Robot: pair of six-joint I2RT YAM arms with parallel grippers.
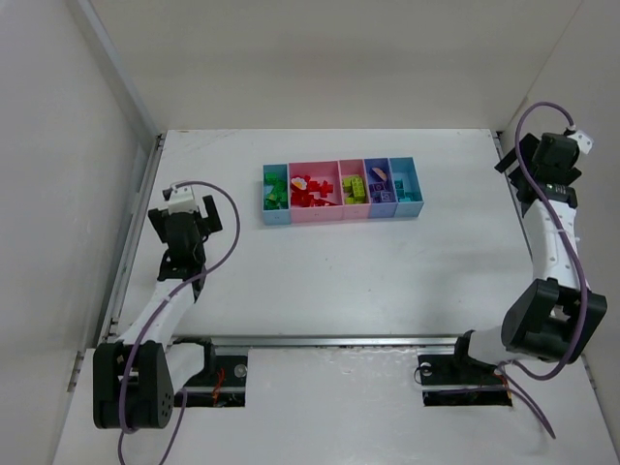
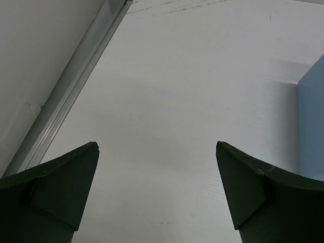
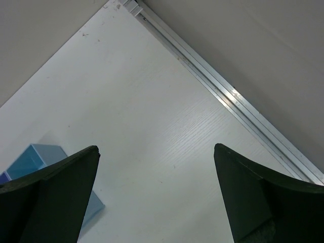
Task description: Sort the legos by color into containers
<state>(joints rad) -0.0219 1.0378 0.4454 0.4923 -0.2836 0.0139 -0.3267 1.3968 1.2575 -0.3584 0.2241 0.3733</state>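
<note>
The containers [image 1: 389,214] form a row of five joined bins at the table's back middle. The legos lie inside them: green [image 1: 275,190] in the left light blue bin, red [image 1: 312,192] in the wide pink one, lime-yellow [image 1: 353,188] in the narrower pink one, purple [image 1: 378,186] in the purple-blue one, teal [image 1: 403,184] in the right light blue one. My left gripper [image 1: 197,217] is open and empty at the left, well away from the bins. My right gripper [image 1: 533,157] is open and empty at the far right. No lego shows loose on the table.
In the left wrist view the open gripper [image 2: 157,152] hangs over bare table, with a light blue bin wall [image 2: 311,121] at the right and an aluminium rail [image 2: 76,86] at the left. In the right wrist view the open gripper [image 3: 156,152] is over table, with a bin corner [image 3: 30,159] and a rail [image 3: 228,93].
</note>
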